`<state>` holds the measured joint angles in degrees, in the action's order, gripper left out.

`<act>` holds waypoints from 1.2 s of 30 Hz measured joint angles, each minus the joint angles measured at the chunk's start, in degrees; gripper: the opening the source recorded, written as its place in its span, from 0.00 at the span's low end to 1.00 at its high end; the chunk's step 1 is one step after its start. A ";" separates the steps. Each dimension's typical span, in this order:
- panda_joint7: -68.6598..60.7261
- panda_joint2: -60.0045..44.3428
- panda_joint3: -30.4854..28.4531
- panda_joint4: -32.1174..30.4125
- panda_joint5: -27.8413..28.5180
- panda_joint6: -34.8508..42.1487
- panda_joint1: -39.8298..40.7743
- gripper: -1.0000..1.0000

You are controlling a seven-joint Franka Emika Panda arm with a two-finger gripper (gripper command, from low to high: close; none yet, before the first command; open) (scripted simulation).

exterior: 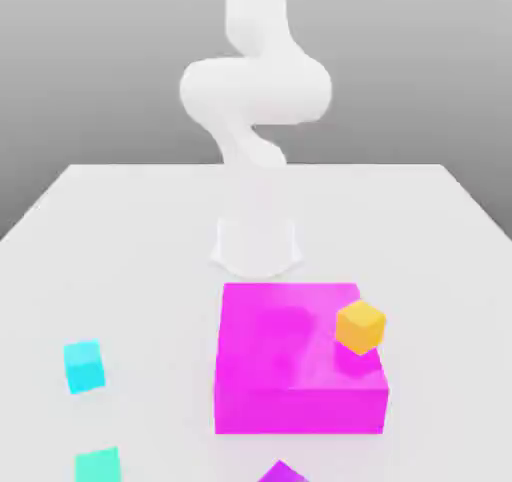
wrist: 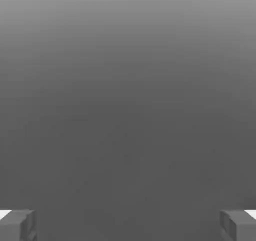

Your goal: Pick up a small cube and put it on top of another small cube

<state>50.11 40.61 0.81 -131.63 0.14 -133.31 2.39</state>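
Note:
The small teal-green cube (exterior: 98,465) lies on the white table at the front of the exterior view's left, partly cut by the frame edge. The small orange-yellow cube (exterior: 360,326) sits on the magenta block (exterior: 290,370), near that block's right edge. In the hand view my gripper (wrist: 128,225) is open: its two grey fingertips (wrist: 17,225) stand far apart with nothing between them, facing a plain grey background. The white arm (exterior: 255,90) rises at the back of the table, well away from both cubes.
A lighter cyan-blue small cube (exterior: 84,366) rests on the table behind the green one. A purple piece (exterior: 283,473) pokes in at the front edge, just before the magenta block. The white table (exterior: 130,260) stretches wide around the arm's base.

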 joint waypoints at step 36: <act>49.35 -70.57 -1.48 3.71 -1.04 -24.61 15.60 0.00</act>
<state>99.46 -29.96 -0.67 -127.91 -0.90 -157.92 17.99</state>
